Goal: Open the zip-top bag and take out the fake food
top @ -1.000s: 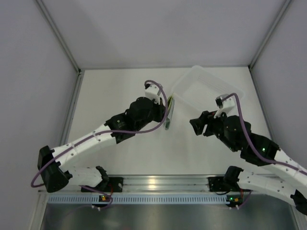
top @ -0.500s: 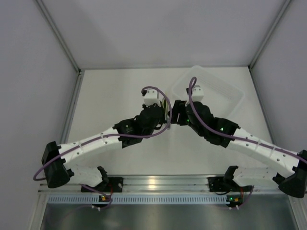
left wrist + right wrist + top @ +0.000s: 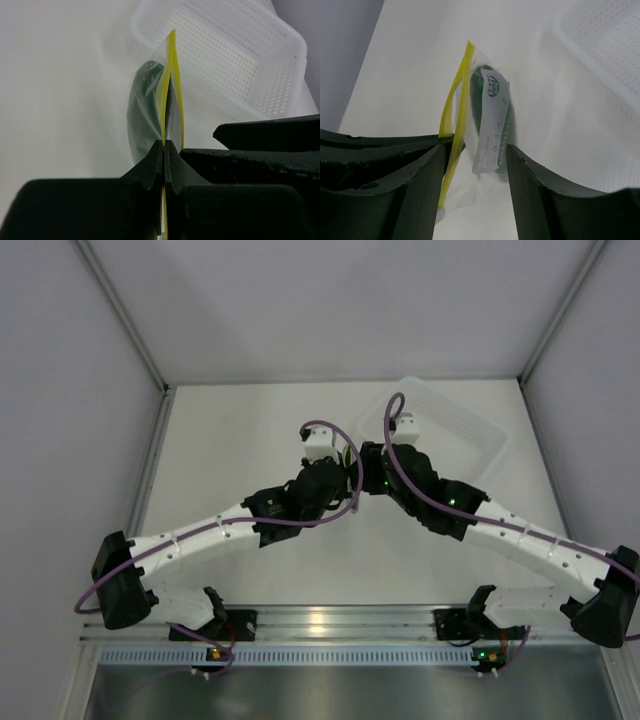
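**Left claw holds one zip lip; the right claw straddles the other**

The left claw (image 3: 164, 154) is clamped tight on the strip of the small, clear, crinkly plastic zip-top bag (image 3: 172, 85) with its yellow-green zip edge. It holds the bag edge-on over the white tabletop (image 3: 240, 440). I cannot tell whether the bag's lower edge touches.

The right claw (image 3: 475, 167) stands wide and grips nothing. Its black fingers (image 3: 530, 175) sit on either side of the bag's near wall and its white printed label (image 3: 492, 125).

In the right wrist view the strip is parted. One lip bows toward 9 o'clock into the left claw. The free lip runs straight through the right claw's gap, close to the 9 o'clock finger.

The dark green, cucumber-shaped fake food (image 3: 482, 80) lies inside the bag just past the claws. Its long axis points to 12 o'clock, parallel to the strip.

From above, the rigid, clear, perforated rectangular bin (image 3: 450, 425) sits at 2 o'clock, just beside both claws.

The coming move probably turns on the right claw, the free one, closing on that lip alone and drawing it toward 3 o'clock. Catching the label wall or the food with it would stall the opening.
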You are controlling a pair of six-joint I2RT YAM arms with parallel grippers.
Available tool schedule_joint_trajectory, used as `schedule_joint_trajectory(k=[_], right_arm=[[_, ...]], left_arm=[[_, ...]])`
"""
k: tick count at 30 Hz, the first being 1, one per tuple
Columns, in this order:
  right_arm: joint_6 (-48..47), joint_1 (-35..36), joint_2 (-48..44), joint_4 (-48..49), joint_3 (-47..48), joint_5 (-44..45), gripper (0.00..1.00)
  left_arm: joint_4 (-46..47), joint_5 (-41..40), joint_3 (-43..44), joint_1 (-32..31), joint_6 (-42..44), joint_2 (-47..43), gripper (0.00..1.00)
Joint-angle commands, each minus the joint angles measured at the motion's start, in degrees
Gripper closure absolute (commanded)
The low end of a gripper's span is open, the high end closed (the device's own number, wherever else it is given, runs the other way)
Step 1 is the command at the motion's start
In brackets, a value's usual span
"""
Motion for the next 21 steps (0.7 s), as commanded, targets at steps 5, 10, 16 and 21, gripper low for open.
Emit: schedule_joint_trajectory(k=[5, 10, 16, 21], right_arm=[[-0.8, -3.2, 3.3, 5.7, 1.7, -1.2, 0.51], [-1.5, -4.6, 6.2, 4.4, 2.2, -1.5, 0.63], [-2.6, -5.5, 7.3, 5.5, 0.2, -3.0, 0.92], [-4.2, -8.5, 7.0, 4.4, -3.7, -4.8, 1.00]], left_arm=[[4.7, 3.2, 1.1, 0.0, -0.9, -1.0, 1.00], [4.7, 0.6, 0.6, 0.1, -0.4, -1.2, 1.00], [4.7, -2.2, 0.0, 0.1, -0.2, -0.9, 1.00], [2.7, -12.4, -3.1, 0.2, -2.4, -1.1, 1.00]])
